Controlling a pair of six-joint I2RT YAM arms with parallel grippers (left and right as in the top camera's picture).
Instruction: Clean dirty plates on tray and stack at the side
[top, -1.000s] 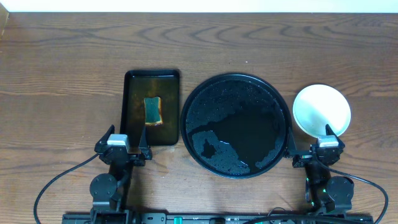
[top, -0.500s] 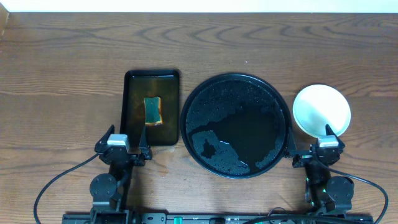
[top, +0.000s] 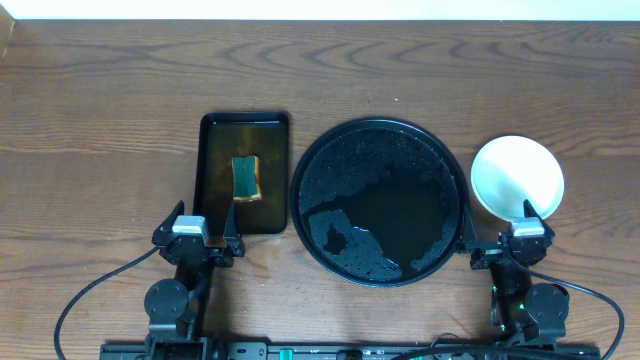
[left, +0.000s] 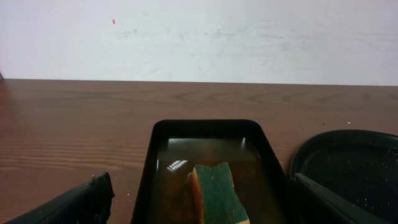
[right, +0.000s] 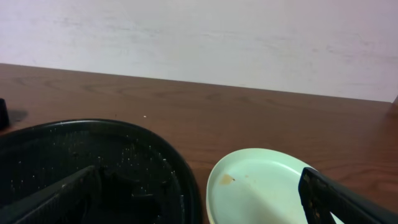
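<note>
The large round black tray lies in the middle of the table, wet and with no plates on it; its rim also shows in the right wrist view and the left wrist view. A stack of plates rests on the wood to its right, a pale mint-green plate with a small brown speck on top. My left gripper is open near the front edge, at the near end of the small rectangular tray. My right gripper is open just in front of the plate stack.
A small rectangular black tray holds brownish water and a green-and-yellow sponge, left of the round tray; the sponge shows in the left wrist view. Bare wood-grain tabletop surrounds them. A pale wall stands behind the table.
</note>
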